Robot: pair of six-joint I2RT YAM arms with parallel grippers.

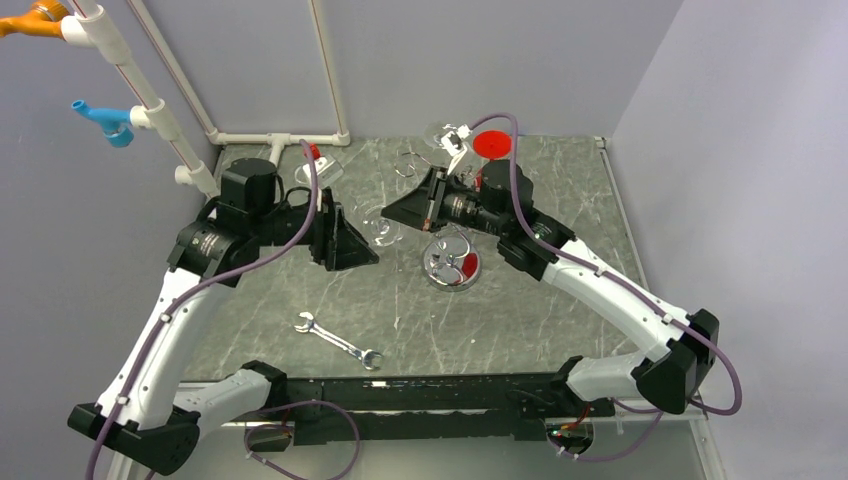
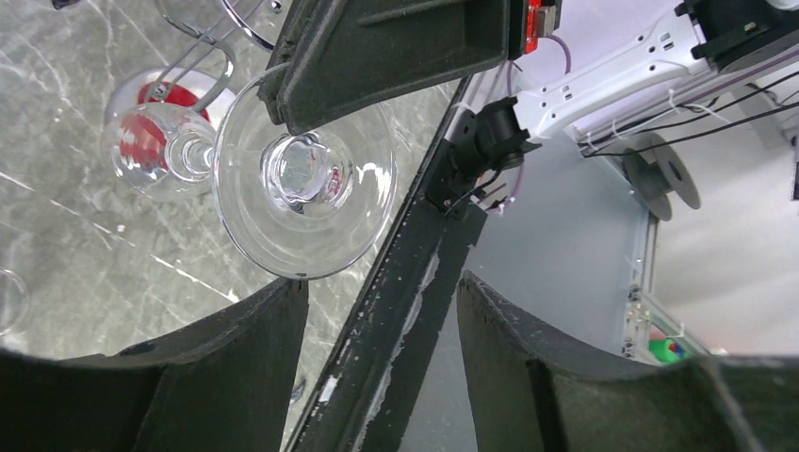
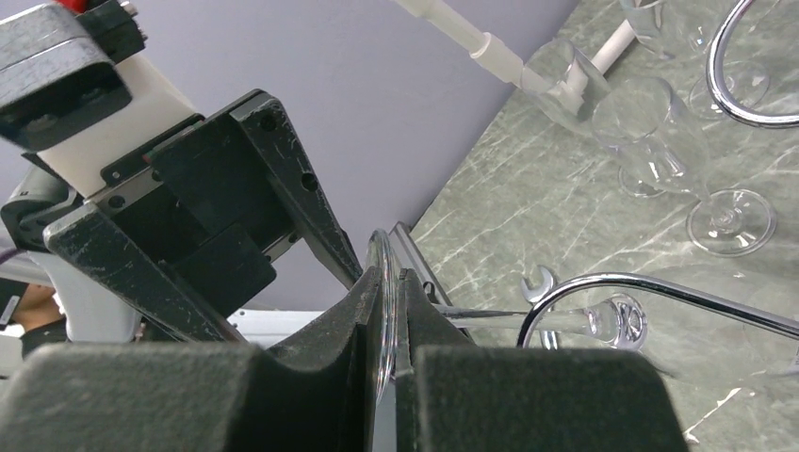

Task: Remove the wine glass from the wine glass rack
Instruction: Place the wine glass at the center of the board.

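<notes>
The wine glass (image 1: 384, 233) lies sideways between my two grippers, well above the wine glass rack (image 1: 452, 268). My right gripper (image 3: 384, 301) is shut on the thin edge of the glass's foot. In the left wrist view the round foot (image 2: 301, 179) faces the camera, with the right gripper's black finger over its top. My left gripper (image 2: 382, 311) is open just below the foot. The foot's lower rim sits at the tip of one of the left fingers (image 2: 236, 358), with nothing between the jaws.
A silver wrench (image 1: 338, 340) lies on the marble table near the front. Other clear glasses (image 3: 650, 141) stand at the back beside a red disc (image 1: 492, 143). White pipe framing (image 1: 280, 138) runs along the back-left corner. Grey walls close the sides.
</notes>
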